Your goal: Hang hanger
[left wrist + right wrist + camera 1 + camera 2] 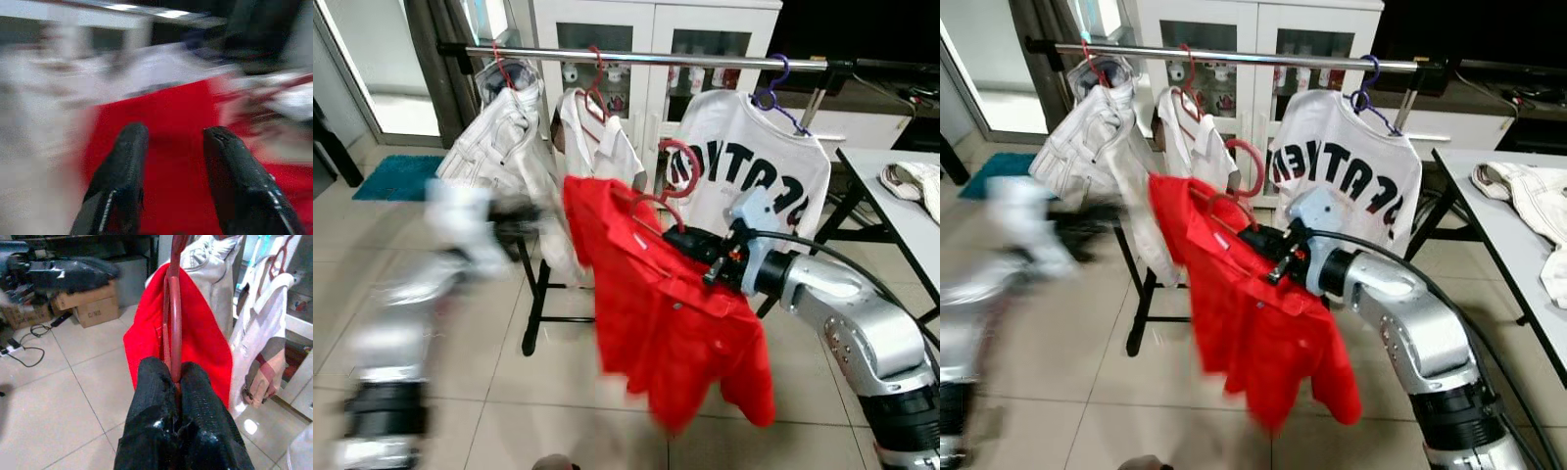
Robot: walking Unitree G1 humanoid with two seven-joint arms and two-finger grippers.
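Right end effector [178, 382] clamped on red hanger [671, 186], which carries red shirt [666, 313]; I hold it below and in front of rail [646, 57], hook not yet on. Left end effector [173, 171], fingers apart, blurred, just beside shirt, also below rail. White lettered tee [754, 166] hangs on rail behind.

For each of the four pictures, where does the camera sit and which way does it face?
Left eye view: on the head, facing forward and down at the clothes rail; blurred left arm, right arm holding the red shirt.
Right eye view: same head, same scene, slightly shifted; right hand on the red hanger.
Left wrist view: on the left wrist, along the open left hand toward the red shirt; blurred.
Right wrist view: on the right wrist, along fingers shut on the hanger, floor beyond.
All four views share the red shirt.
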